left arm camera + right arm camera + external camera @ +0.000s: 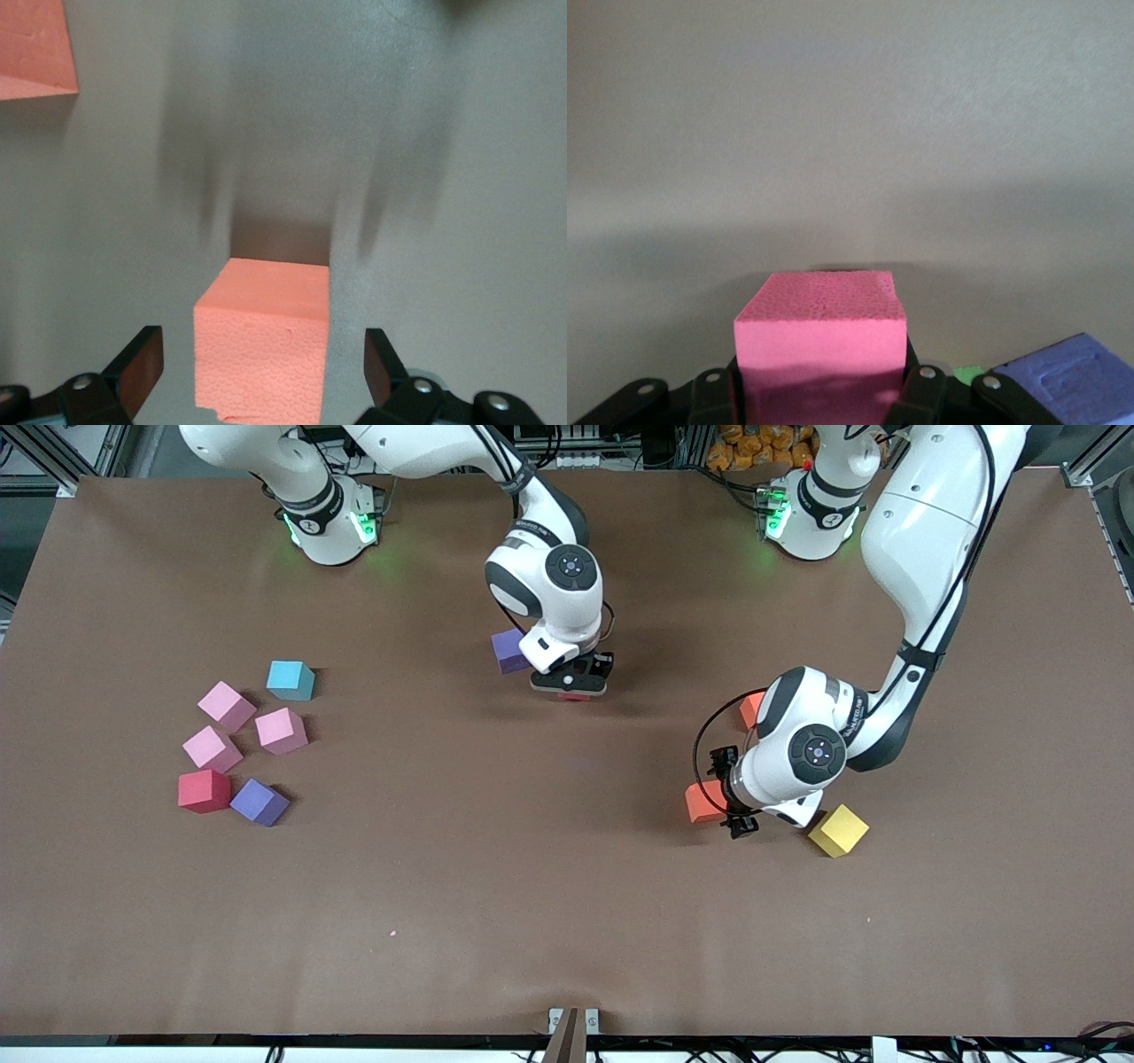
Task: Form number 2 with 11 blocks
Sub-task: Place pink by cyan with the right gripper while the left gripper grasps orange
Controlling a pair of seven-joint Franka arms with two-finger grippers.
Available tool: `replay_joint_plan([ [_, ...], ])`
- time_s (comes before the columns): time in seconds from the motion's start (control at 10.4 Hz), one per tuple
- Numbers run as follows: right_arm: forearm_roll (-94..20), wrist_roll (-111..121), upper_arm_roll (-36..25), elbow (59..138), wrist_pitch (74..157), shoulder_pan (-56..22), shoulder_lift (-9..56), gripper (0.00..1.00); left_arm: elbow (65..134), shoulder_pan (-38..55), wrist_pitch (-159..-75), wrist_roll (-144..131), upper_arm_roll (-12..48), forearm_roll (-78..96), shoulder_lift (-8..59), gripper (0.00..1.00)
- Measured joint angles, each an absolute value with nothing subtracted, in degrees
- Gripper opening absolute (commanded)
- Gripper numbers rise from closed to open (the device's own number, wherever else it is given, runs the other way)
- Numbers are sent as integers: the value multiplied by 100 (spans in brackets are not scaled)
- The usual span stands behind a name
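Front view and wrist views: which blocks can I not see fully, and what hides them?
Green block: right wrist view, only a sliver beside the purple block; front view, none visible.
Orange block: front view, left arm covers most.
Pink-red block: front view, right gripper covers nearly all.

A high front camera faces both bases; 2 wrist cameras look closely down at the table (496,886).

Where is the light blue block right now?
In the front view the light blue block sits on the table toward the right arm's end, farthest from the camera in its cluster, just above the three pink blocks.
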State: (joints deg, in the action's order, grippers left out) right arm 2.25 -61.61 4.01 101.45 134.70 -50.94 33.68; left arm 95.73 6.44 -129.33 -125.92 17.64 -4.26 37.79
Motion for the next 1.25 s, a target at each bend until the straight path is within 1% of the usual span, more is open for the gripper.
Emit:
replay_joint_plan([
  [0.29,227,-6165,396,10144,13563,-5125,3479,17,9613,675,-12862,-12592,1770,-426,3792,100],
  [0.48,237,-6165,390,10146,13665,-5124,3607,17,9630,718,-12863,-12592,1771,-426,3916,100],
  [1.06,241,-6165,460,10207,13674,-5126,3622,18,9617,735,-13125,-12592,1766,-426,4212,100],
  [1.16,242,-6165,471,10209,13674,-5126,3622,24,9604,735,-13139,-12592,1766,-426,4214,100],
  [1.25,243,-6165,472,10213,13681,-5126,3622,53,9587,736,-13143,-12592,1766,-426,4214,100],
])
